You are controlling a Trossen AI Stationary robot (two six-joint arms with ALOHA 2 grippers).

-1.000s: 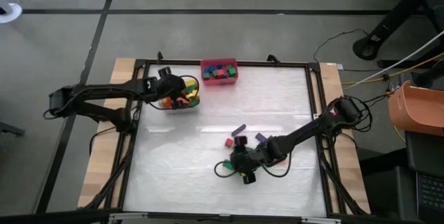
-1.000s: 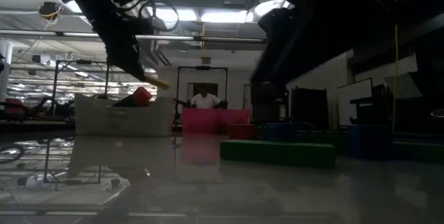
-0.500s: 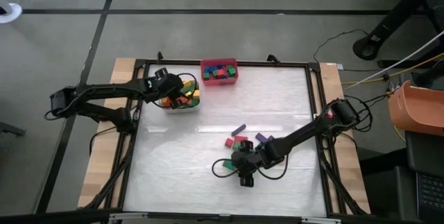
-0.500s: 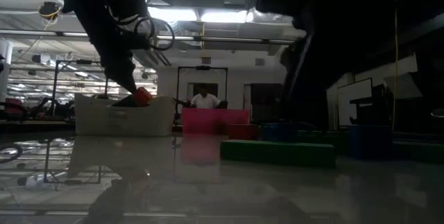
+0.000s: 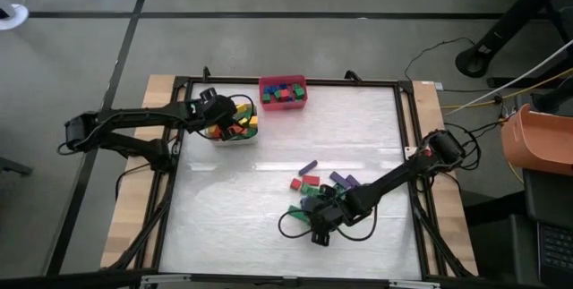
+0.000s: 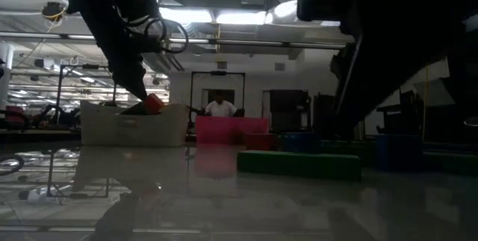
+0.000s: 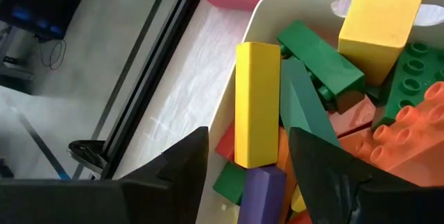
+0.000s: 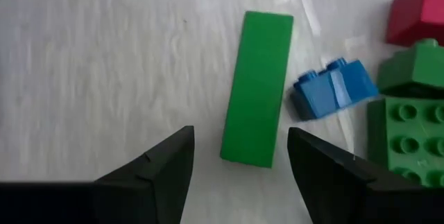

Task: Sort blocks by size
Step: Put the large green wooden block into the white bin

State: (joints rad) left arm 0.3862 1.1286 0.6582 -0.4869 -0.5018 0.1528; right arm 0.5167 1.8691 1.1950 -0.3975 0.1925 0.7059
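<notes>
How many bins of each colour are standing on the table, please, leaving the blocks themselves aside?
Red bin: 1
White bin: 1
Total: 2 bins

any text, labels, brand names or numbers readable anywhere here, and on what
None can be read.
White bin: a faint patch on its front wall in the low view, too blurred to tell whether it is a label.
Blocks, red bin and both arms: no lettering shows.
Room behind the table: any signs are too small to read.
</notes>
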